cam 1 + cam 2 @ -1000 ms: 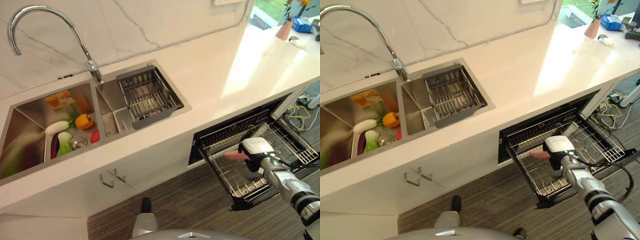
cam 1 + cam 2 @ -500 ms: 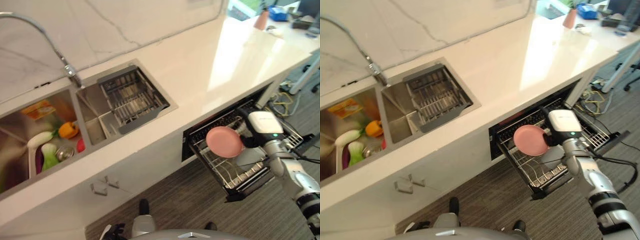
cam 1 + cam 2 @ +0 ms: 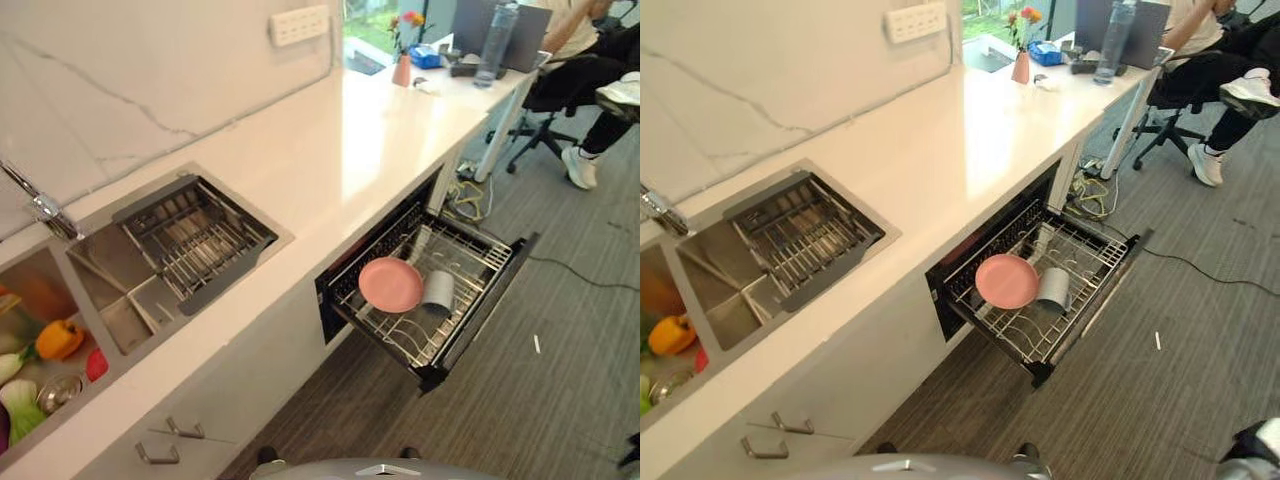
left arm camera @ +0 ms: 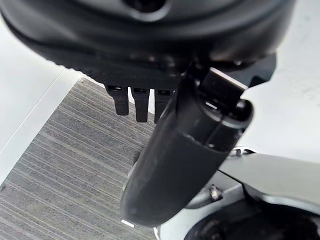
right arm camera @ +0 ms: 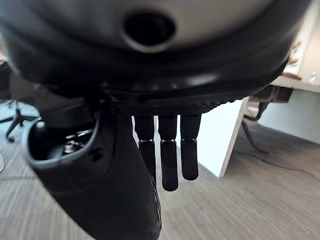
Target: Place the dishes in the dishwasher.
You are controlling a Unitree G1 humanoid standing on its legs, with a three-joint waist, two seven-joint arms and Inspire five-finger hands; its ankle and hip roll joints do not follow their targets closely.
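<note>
A pink plate (image 3: 390, 284) rests tilted among the wires of the pulled-out dishwasher rack (image 3: 478, 262), under the counter edge. A grey cup (image 3: 437, 292) lies on its side right beside the plate, touching or nearly touching it. My left hand (image 4: 135, 102) hangs over the grey floor with straight fingers and holds nothing. My right hand (image 5: 169, 155) also hangs low over the floor, fingers straight and empty, away from the rack.
The sink (image 3: 120, 300) holds a wire drain basket (image 3: 190, 240) and, further left, a yellow pepper (image 3: 58, 339) and other vegetables. A vase (image 3: 402, 68) and bottle (image 3: 496, 45) stand at the counter's far end. A person (image 3: 600, 70) sits on an office chair beyond.
The camera has swung to the right. My right hand has let go of the pink plate, which now sits in the rack, and the arm has drawn back to the lower right edge of the eye views.
</note>
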